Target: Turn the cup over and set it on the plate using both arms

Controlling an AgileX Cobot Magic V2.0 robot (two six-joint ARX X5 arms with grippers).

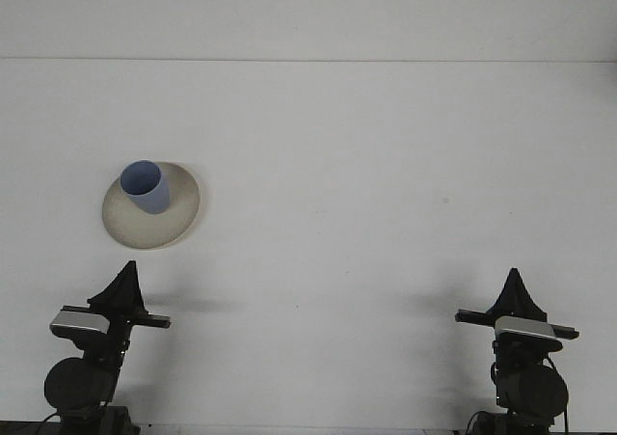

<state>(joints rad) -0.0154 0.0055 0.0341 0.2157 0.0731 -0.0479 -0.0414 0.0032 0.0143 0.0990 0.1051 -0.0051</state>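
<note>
Both arms sit low at the near edge of the front view, roughly mirrored. Left arm at about 7 o'clock: dark rounded joint housing at the bottom, a grey wrist block above it, and the left tool (126, 273) rising from that as a dark tapered wedge pointing toward 12 o'clock. A thin dark bar sticks out sideways at the wrist. Right arm at about 5 o'clock: same stack of dark joint, grey wrist block, and the right tool (513, 283), also tapering to a tip aimed at 12 o'clock. Neither tool touches or grips anything. Finger spacing is not readable from this angle on either side.
</note>
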